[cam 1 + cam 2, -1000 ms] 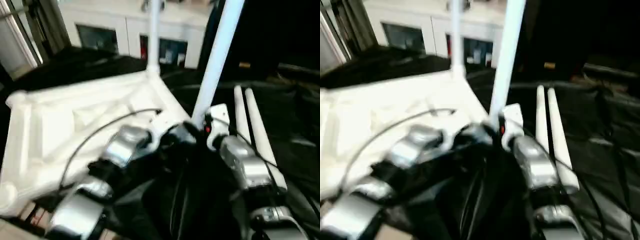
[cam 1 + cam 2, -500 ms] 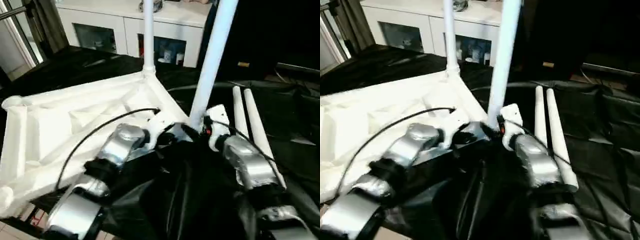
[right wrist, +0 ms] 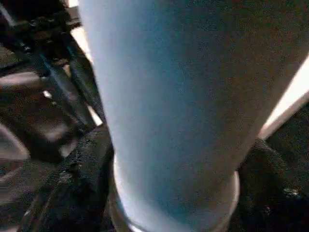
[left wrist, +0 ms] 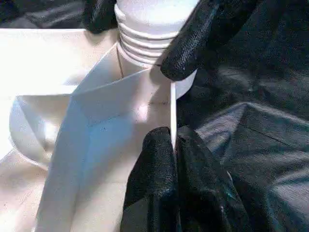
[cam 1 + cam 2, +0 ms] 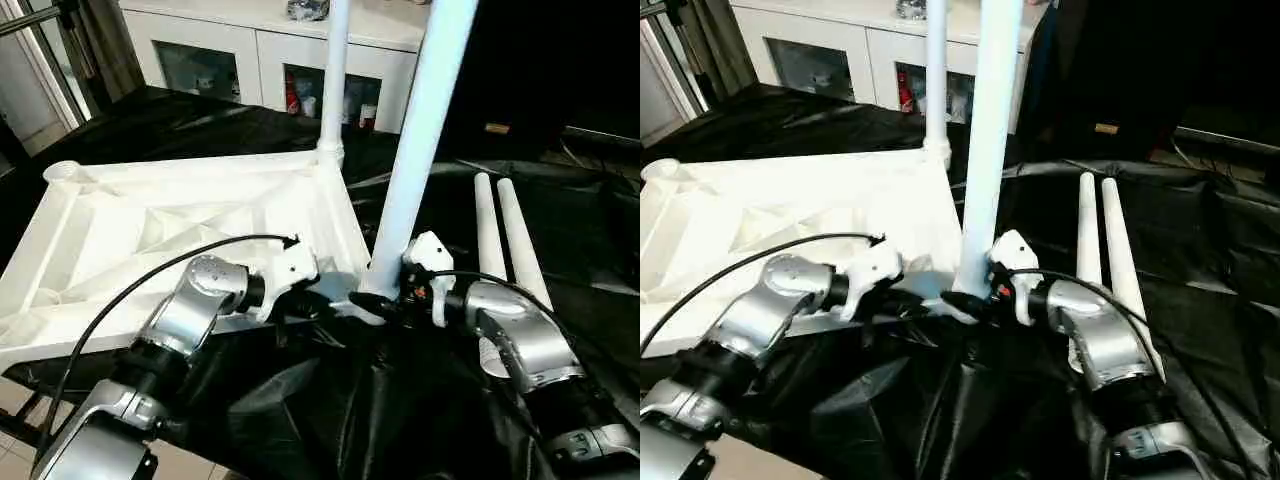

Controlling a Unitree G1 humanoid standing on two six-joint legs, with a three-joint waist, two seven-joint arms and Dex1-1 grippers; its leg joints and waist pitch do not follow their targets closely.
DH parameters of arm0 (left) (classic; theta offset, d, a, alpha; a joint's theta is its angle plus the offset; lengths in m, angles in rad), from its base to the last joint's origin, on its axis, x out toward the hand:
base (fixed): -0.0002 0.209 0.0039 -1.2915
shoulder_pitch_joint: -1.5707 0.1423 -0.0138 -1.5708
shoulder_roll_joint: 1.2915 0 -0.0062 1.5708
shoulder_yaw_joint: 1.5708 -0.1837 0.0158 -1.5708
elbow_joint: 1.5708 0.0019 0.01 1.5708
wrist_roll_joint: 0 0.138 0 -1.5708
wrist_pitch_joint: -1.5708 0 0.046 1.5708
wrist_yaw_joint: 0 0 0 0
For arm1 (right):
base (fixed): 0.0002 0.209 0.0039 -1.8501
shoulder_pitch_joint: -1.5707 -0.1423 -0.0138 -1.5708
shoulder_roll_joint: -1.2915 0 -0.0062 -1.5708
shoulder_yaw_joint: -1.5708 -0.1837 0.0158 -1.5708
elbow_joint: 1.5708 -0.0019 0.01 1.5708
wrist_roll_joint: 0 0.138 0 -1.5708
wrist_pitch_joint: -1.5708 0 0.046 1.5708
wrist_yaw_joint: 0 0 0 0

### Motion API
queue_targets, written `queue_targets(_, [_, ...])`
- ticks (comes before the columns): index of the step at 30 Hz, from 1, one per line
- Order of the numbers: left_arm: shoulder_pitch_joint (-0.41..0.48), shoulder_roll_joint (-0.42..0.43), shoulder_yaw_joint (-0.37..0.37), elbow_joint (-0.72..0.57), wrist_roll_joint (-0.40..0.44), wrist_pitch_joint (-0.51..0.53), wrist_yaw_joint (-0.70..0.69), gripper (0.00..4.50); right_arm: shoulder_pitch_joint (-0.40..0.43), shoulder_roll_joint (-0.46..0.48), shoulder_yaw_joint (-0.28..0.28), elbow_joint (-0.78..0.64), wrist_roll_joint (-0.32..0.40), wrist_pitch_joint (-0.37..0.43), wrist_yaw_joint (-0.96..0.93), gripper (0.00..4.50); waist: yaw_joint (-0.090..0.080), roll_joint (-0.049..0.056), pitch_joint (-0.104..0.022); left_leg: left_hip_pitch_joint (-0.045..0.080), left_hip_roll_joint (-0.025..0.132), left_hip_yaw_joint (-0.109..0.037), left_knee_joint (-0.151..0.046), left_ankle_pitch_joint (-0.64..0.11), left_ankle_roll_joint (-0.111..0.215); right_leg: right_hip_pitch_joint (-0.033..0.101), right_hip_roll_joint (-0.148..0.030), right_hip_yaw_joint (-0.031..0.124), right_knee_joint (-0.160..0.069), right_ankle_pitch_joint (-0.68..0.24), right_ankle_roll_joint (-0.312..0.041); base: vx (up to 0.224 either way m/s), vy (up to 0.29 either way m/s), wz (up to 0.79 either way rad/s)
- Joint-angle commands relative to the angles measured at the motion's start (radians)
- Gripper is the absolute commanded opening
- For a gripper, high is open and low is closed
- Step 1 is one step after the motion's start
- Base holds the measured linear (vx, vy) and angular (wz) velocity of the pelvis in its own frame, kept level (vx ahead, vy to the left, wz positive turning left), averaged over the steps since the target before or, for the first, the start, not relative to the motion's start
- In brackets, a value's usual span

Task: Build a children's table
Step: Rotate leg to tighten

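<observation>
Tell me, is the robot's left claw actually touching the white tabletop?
Touching. The left wrist view shows the left gripper with its black fingers pinched on the thin edge wall of the tabletop.

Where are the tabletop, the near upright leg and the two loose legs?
tabletop [image 5: 150, 215]: left eye view, ribbed underside.
near upright leg [image 5: 415, 150]: left eye view, mid shaft.
loose legs [image 5: 505, 240]: left eye view, on the right one's shaft, lying on the black cloth [image 5: 590, 230].
</observation>
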Motion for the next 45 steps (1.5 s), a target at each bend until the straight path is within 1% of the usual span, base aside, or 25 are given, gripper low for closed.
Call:
queue_targets(1, [0.000, -0.011, -0.001, -0.051, -0.046, -0.012, -0.035, 0.00, 0.009, -0.009, 0.006, -0.034, 0.007, 0.015, 0.018, 2.98, -0.002, -0.015, -0.063, 0.007, 0.038, -0.005, -0.067, -0.151, 0.066, 0.054, -0.072, 0.041, -0.069, -0.198, -0.207, 0.000, 0.000, 0.00])
queue_targets(10, [0.002, -0.006, 0.003, -0.058, -0.047, 0.004, -0.025, 0.00, 0.026, 0.004, 0.016, -0.055, 0.023, 0.027, 0.022, 2.72, -0.001, -0.016, -0.065, 0.005, 0.037, -0.005, -0.065, -0.122, 0.067, 0.055, -0.071, 0.039, -0.064, -0.173, -0.205, 0.000, 0.000, 0.00])
queue_targets(13, [-0.047, -0.065, 0.026, 0.032, 0.002, 0.038, 0.135, 0.00, -0.002, 0.076, -0.025, 0.037, -0.032, 0.032, -0.191, 2.72, -0.004, -0.016, -0.064, 0.004, 0.035, -0.004, -0.066, -0.124, 0.057, 0.053, -0.070, 0.040, -0.067, -0.184, -0.202, 0.000, 0.000, 0.00])
queue_targets(14, [-0.047, -0.065, 0.026, 0.032, 0.002, 0.038, 0.135, 0.00, -0.002, 0.076, -0.025, 0.037, -0.032, 0.032, -0.191, 2.72, -0.006, -0.015, -0.062, 0.007, 0.032, -0.004, -0.067, -0.144, 0.039, 0.051, -0.071, 0.039, -0.073, -0.231, -0.196, 0.000, 0.000, 0.00])
queue_targets(15, [-0.115, -0.138, 0.059, 0.137, 0.030, 0.064, 0.301, 0.00, -0.042, 0.159, -0.088, 0.142, -0.059, 0.063, -0.427, 2.72, -0.007, -0.012, -0.062, 0.006, 0.032, -0.007, -0.070, -0.155, 0.023, 0.052, -0.073, 0.039, -0.075, -0.270, -0.183, 0.000, 0.000, 0.00])
queue_targets(17, [-0.125, -0.148, 0.064, 0.150, 0.031, 0.069, 0.321, 0.00, -0.047, 0.170, -0.097, 0.152, -0.058, 0.069, -0.454, 2.72, -0.010, -0.015, -0.064, 0.010, 0.031, -0.010, -0.071, -0.168, 0.000, 0.052, -0.074, 0.038, -0.078, -0.304, -0.169, 0.000, 0.000, 0.00])
queue_targets(18, [-0.147, -0.172, 0.075, 0.180, 0.031, 0.075, 0.366, 0.00, -0.058, 0.194, -0.116, 0.170, -0.054, 0.076, -0.509, 2.72, -0.011, -0.012, -0.064, 0.006, 0.029, -0.008, -0.071, -0.158, 0.003, 0.053, -0.074, 0.039, -0.077, -0.285, -0.165, 0.000, 0.000, 0.00])
queue_targets(20, [-0.169, -0.197, 0.084, 0.209, 0.029, 0.083, 0.404, 0.00, -0.069, 0.215, -0.127, 0.189, -0.058, 0.077, -0.565, 2.72, -0.009, -0.014, -0.066, 0.010, 0.029, -0.005, -0.068, -0.153, 0.013, 0.050, -0.072, 0.041, -0.077, -0.249, -0.168, 0.000, 0.000, 0.00])
queue_targets(21, [-0.193, -0.221, 0.093, 0.239, 0.029, 0.089, 0.447, 0.00, -0.081, 0.235, -0.134, 0.209, -0.063, 0.076, -0.614, 2.72, -0.007, -0.009, -0.067, 0.008, 0.028, -0.008, -0.068, -0.145, 0.012, 0.053, -0.073, 0.040, -0.075, -0.237, -0.170, 0.000, 0.000, 0.00])
queue_targets(23, [-0.247, -0.282, 0.108, 0.304, 0.027, 0.092, 0.527, 0.00, -0.114, 0.289, -0.145, 0.258, -0.076, 0.057, -0.715, 2.72, -0.007, -0.009, -0.068, 0.010, 0.026, -0.005, -0.066, -0.136, 0.010, 0.050, -0.070, 0.040, -0.075, -0.215, -0.175, 0.000, 0.000, 0.00])
queue_targets(24, [-0.273, -0.309, 0.111, 0.341, 0.031, 0.075, 0.549, 0.00, -0.136, 0.316, -0.143, 0.288, -0.093, 0.038, -0.743, 2.72, -0.005, -0.005, -0.071, 0.009, 0.026, -0.006, -0.065, -0.125, 0.007, 0.053, -0.069, 0.039, -0.072, -0.189, -0.179, 0.000, 0.000, 0.00])
queue_targets(27, [-0.280, -0.323, 0.102, 0.348, 0.031, 0.060, 0.535, 0.00, -0.145, 0.332, -0.131, 0.291, -0.093, 0.023, -0.719, 2.72, -0.002, -0.007, -0.074, 0.004, 0.026, -0.007, -0.062, -0.094, 0.026, 0.061, -0.069, 0.037, -0.062, -0.096, -0.195, 0.000, 0.000, 0.00])
queue_targets(28, [-0.276, -0.323, 0.096, 0.342, 0.030, 0.051, 0.523, 0.00, -0.144, 0.333, -0.131, 0.288, -0.088, 0.024, -0.709, 3.28, -0.002, -0.007, -0.074, 0.003, 0.026, -0.007, -0.061, -0.082, 0.046, 0.062, -0.069, 0.036, -0.057, -0.047, -0.208, 0.000, 0.000, 0.00])
queue_targets(31, [-0.256, -0.311, 0.076, 0.315, 0.027, 0.024, 0.465, 0.00, -0.140, 0.323, -0.129, 0.274, -0.076, 0.015, -0.671, 3.51, -0.003, -0.006, -0.071, 0.003, 0.027, -0.006, -0.063, -0.116, 0.055, 0.062, -0.071, 0.036, -0.064, -0.080, -0.214, 0.000, 0.000, 0.00])
queue_targets(32, [-0.249, -0.304, 0.072, 0.308, 0.024, 0.024, 0.445, 0.00, -0.139, 0.315, -0.124, 0.271, -0.080, 0.009, -0.666, 3.51, -0.004, -0.007, -0.070, 0.004, 0.028, -0.007, -0.065, -0.138, 0.052, 0.063, -0.073, 0.036, -0.068, -0.117, -0.207, 0.000, 0.000, 0.00])
queue_targets(33, [-0.241, -0.295, 0.066, 0.300, 0.024, 0.022, 0.424, 0.00, -0.136, 0.303, -0.114, 0.263, -0.087, -0.005, -0.653, 3.77, -0.003, -0.007, -0.069, 0.006, 0.029, -0.008, -0.066, -0.151, 0.048, 0.062, -0.075, 0.036, -0.071, -0.150, -0.203, 0.000, 0.000, 0.00])
queue_targets(35, [-0.228, -0.277, 0.057, 0.293, 0.021, 0.006, 0.380, 0.00, -0.134, 0.283, -0.106, 0.254, -0.093, -0.027, -0.615, 3.77, -0.005, -0.008, -0.068, 0.006, 0.030, -0.008, -0.068, -0.161, 0.042, 0.061, -0.075, 0.036, -0.073, -0.174, -0.196, 0.000, 0.000, 0.00])
queue_targets(37, [-0.204, -0.250, 0.046, 0.266, 0.014, -0.012, 0.319, 0.00, -0.124, 0.252, -0.089, 0.228, -0.093, -0.032, -0.545, 3.77, -0.005, -0.007, -0.067, 0.005, 0.031, -0.009, -0.069, -0.164, 0.044, 0.063, -0.075, 0.036, -0.073, -0.180, -0.192, 0.000, 0.000, 0.00])
queue_targets(38, [-0.191, -0.237, 0.041, 0.251, 0.011, -0.019, 0.293, 0.00, -0.118, 0.235, -0.078, 0.213, -0.094, -0.033, -0.511, 3.77, -0.009, -0.011, -0.067, 0.001, 0.031, -0.007, -0.068, -0.159, 0.048, 0.063, -0.073, 0.037, -0.073, -0.174, -0.191, 0.000, 0.000, 0.00])
queue_targets(39, [-0.156, -0.196, 0.033, 0.202, -0.003, -0.019, 0.225, 0.00, -0.096, 0.179, -0.048, 0.169, -0.092, -0.044, -0.405, 3.77, -0.006, -0.010, -0.069, 0.006, 0.034, -0.008, -0.067, -0.154, 0.050, 0.063, -0.075, 0.036, -0.072, -0.168, -0.195, 0.000, 0.000, 0.00])
queue_targets(40, [-0.130, -0.165, 0.027, 0.165, -0.016, -0.024, 0.175, 0.00, -0.079, 0.141, -0.032, 0.133, -0.081, -0.044, -0.328, 3.77, -0.006, -0.008, -0.068, 0.001, 0.034, -0.007, -0.065, -0.143, 0.061, 0.063, -0.074, 0.037, -0.067, -0.145, -0.199, 0.000, 0.000, 0.00])
queue_targets(41, [-0.124, -0.158, 0.026, 0.156, -0.019, -0.024, 0.164, 0.00, -0.075, 0.132, -0.029, 0.124, -0.077, -0.043, -0.310, 3.77, -0.003, -0.011, -0.068, 0.004, 0.037, -0.008, -0.066, -0.143, 0.063, 0.065, -0.074, 0.036, -0.068, -0.140, -0.197, 0.000, 0.000, 0.00])
queue_targets(42, [-0.114, -0.146, 0.024, 0.141, -0.024, -0.023, 0.145, 0.00, -0.068, 0.118, -0.025, 0.108, -0.072, -0.042, -0.281, 3.77, -0.007, -0.010, -0.068, 0.002, 0.036, -0.006, -0.065, -0.137, 0.072, 0.060, -0.073, 0.036, -0.065, -0.130, -0.205, 0.000, 0.000, 0.00])
queue_targets(44, [-0.098, -0.122, 0.020, 0.113, -0.033, -0.013, 0.107, 0.00, -0.059, 0.091, -0.019, 0.087, -0.066, -0.046, -0.232, 3.77, -0.006, -0.007, -0.067, 0.005, 0.038, -0.006, -0.066, -0.141, 0.070, 0.058, -0.073, 0.036, -0.066, -0.140, -0.212, 0.000, 0.000, 0.00])
queue_targets(45, [-0.088, -0.108, 0.017, 0.096, -0.037, -0.008, 0.086, 0.00, -0.055, 0.078, -0.021, 0.079, -0.062, -0.047, -0.215, 3.77, -0.007, -0.011, -0.066, 0.006, 0.038, -0.006, -0.067, -0.155, 0.065, 0.058, -0.073, 0.035, -0.068, -0.158, -0.214, 0.000, 0.000, 0.00])
